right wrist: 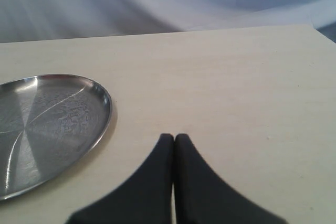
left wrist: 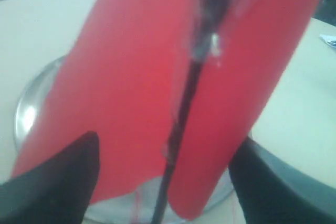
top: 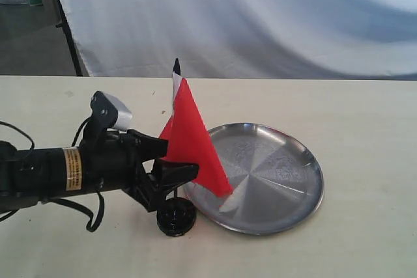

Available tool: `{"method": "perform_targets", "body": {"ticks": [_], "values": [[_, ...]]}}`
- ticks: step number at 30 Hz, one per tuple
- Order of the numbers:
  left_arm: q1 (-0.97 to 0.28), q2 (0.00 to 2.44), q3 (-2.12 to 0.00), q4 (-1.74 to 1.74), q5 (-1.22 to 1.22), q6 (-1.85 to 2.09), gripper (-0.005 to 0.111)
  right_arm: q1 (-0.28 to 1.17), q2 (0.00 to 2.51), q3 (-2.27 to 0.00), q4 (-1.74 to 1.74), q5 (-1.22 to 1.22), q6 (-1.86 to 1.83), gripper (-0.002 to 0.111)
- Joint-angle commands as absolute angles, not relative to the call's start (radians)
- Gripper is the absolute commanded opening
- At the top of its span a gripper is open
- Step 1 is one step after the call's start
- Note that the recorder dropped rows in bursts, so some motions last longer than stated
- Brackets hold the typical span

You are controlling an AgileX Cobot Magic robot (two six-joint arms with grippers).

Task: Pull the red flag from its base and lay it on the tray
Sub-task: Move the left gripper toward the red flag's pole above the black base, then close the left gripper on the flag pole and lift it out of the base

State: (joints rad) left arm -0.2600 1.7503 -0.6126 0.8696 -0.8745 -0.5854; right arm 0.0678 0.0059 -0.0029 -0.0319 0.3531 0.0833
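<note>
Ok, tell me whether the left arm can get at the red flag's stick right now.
Probably yes: the left gripper is open astride the red flag, whose stick runs between its jaws, with only loose cloth around it.

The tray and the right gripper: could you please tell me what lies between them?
Only bare table lies between the right gripper and the tray; the right wrist view shows that.

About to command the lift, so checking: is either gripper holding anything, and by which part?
Nothing is held yet. The left gripper stands open astride the red flag, stick between its jaws; the right gripper is shut and empty.
</note>
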Motion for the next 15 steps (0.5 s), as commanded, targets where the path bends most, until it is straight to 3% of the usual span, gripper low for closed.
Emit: {"method": "perform_targets", "body": {"ticks": [1,3,5,10,15], "values": [[-0.298,1.753,-0.671,0.841,-0.801,-0.583,0.065,0.062,0.000,0.000,-0.034,0.339,0.080,-0.001],[-0.307,1.755,-0.685,0.835,-0.777,-0.583,0.064,0.062,0.000,0.000,-0.034,0.324,0.080,-0.001],[-0.308,1.768,-0.687,0.822,-0.779,-0.583,0.055,0.062,0.000,0.000,-0.034,0.301,0.080,-0.001],[-0.308,1.814,-0.689,0.822,-0.776,-0.579,0.002,0.062,0.000,0.000,-0.034,0.296,0.080,-0.001],[-0.308,1.826,-0.689,0.822,-0.810,-0.571,0.000,0.062,0.000,0.000,-0.034,0.296,0.080,-0.001]]}}
